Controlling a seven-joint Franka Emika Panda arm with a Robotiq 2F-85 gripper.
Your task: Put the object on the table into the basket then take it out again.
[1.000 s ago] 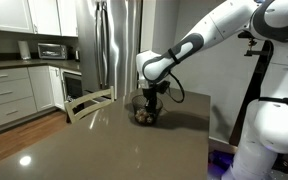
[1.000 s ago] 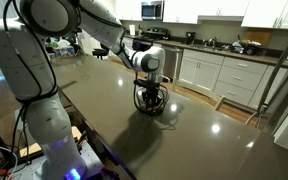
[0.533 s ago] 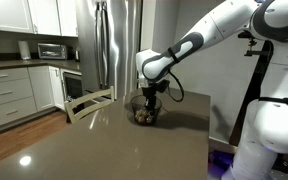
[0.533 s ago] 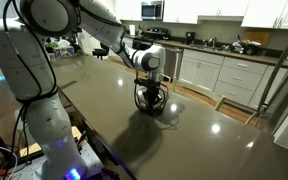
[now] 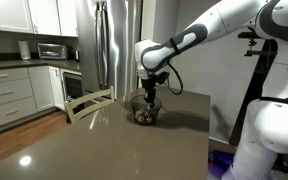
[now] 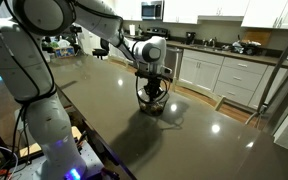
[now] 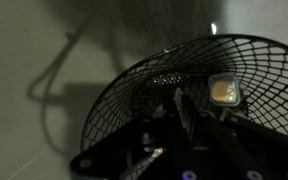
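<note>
The white robot arm is stretching over the glossy dark worktop, its jaws down inside the wire-mesh basket, which is sitting near the worktop's far edge.

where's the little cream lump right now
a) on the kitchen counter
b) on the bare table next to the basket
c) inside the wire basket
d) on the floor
c: the wrist view shows the pale lump lying inside the mesh wall of the basket, ringed by its rim.
</note>
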